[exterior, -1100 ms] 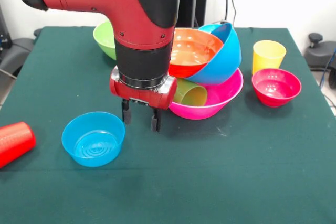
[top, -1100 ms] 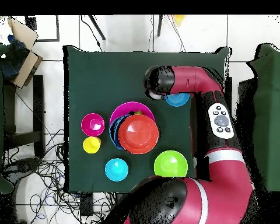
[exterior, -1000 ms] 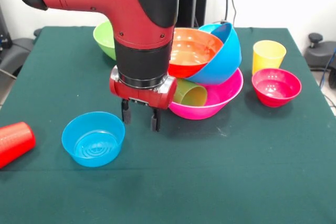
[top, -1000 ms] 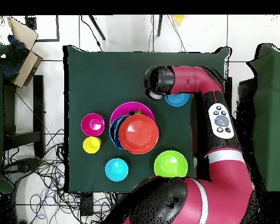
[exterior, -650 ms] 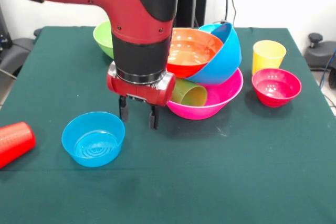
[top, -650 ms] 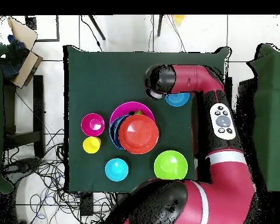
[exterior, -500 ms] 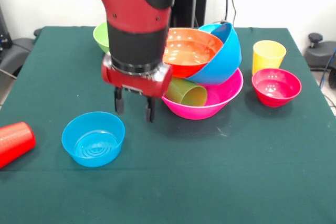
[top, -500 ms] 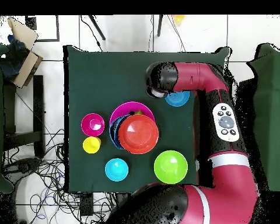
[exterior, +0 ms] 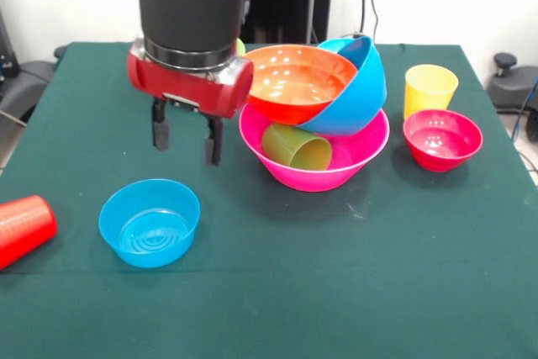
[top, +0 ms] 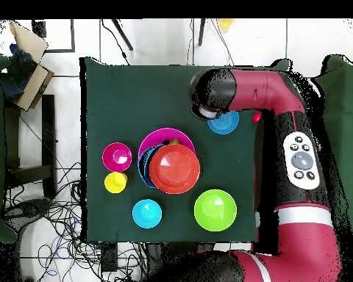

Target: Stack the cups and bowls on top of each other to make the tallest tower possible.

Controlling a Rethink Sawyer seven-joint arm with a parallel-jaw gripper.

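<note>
the tower (exterior: 324, 115), orange and blue bowls tilted in a pink bowl; claw (exterior: 183, 136) spread, empty.

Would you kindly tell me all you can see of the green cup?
The green cup is a plain, glossy olive-green plastic tumbler, slightly tapered. It lies on its side inside the pink bowl, its open mouth facing the front camera and a little to the picture's right. The tilted blue bowl and the orange bowl sit over it, hiding its closed end. From overhead only a sliver might show at the pink bowl's rim. The gripper is apart from it.
</note>
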